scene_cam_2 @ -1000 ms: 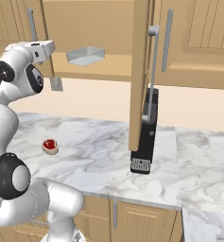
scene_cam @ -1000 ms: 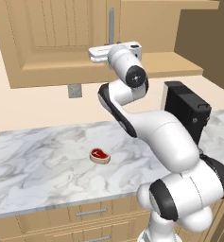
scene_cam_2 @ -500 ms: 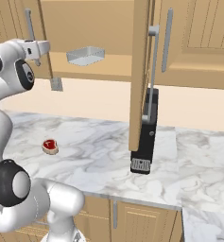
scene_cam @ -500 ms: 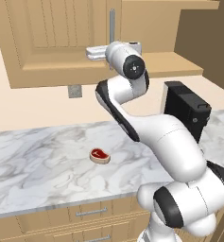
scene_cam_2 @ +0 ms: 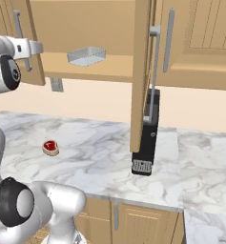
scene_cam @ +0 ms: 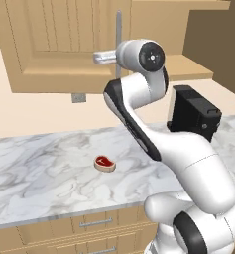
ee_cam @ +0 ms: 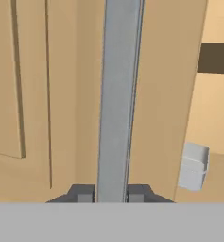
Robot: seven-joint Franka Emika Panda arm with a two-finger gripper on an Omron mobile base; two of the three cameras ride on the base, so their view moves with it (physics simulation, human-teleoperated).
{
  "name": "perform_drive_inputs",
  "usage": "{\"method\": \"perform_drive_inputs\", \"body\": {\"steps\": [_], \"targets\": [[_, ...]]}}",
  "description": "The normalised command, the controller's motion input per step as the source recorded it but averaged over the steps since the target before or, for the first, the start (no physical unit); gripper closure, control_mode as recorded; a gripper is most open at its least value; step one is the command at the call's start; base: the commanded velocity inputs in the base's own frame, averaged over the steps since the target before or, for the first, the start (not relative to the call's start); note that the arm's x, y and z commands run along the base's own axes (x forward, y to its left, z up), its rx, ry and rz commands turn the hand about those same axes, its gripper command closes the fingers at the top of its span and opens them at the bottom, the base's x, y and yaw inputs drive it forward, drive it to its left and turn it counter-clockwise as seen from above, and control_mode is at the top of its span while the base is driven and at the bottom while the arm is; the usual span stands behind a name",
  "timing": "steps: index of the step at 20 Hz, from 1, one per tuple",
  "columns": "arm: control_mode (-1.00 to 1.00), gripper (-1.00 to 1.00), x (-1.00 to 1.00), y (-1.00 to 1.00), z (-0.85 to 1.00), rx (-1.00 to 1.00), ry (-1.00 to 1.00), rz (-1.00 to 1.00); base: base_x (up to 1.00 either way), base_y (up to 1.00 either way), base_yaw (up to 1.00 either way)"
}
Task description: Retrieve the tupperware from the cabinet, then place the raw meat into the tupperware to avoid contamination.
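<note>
Since a second ago: arm swung left, gripper (ee_cam: 110,194) now at left cabinet door (scene_cam: 59,44); fingers pinching its vertical handle (ee_cam: 117,94), one either side. Door seems slightly ajar, hard to judge. Tupperware (scene_cam_2: 86,55) on open cabinet's shelf (scene_cam_2: 109,69), unmoved. Raw meat (scene_cam: 104,162) unmoved on marble counter (scene_cam: 44,178). Black coffee machine (scene_cam_2: 148,138) below right open door (scene_cam_2: 142,71). Wall outlet (scene_cam: 78,97) under cabinet.
</note>
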Motion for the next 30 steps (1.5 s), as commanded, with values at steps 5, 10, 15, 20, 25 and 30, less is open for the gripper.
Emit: {"method": "perform_drive_inputs", "body": {"steps": [5, 10, 15, 20, 25, 30], "targets": [[-1.00, 1.00, -0.74, 0.16, -0.27, -0.01, 0.06, 0.00, 0.00, 0.00, 0.00], [-1.00, 1.00, -0.83, 0.27, -0.41, -0.01, 0.00, 0.00, 0.00, 0.00, 0.00], [-1.00, 1.00, -0.79, 0.30, -0.43, -0.02, 0.00, 0.00, 0.00, 0.00, 0.00], [-1.00, 1.00, -0.59, 0.30, -0.33, -0.01, 0.06, 0.00, 0.00, 0.00, 0.00], [-1.00, 1.00, -0.44, 0.02, -0.03, 0.00, 0.02, -0.02, 0.00, 0.00, 0.00], [-1.00, 1.00, -0.42, -0.26, 0.14, 0.00, 0.00, 0.00, 0.00, 0.00, 0.00]]}}
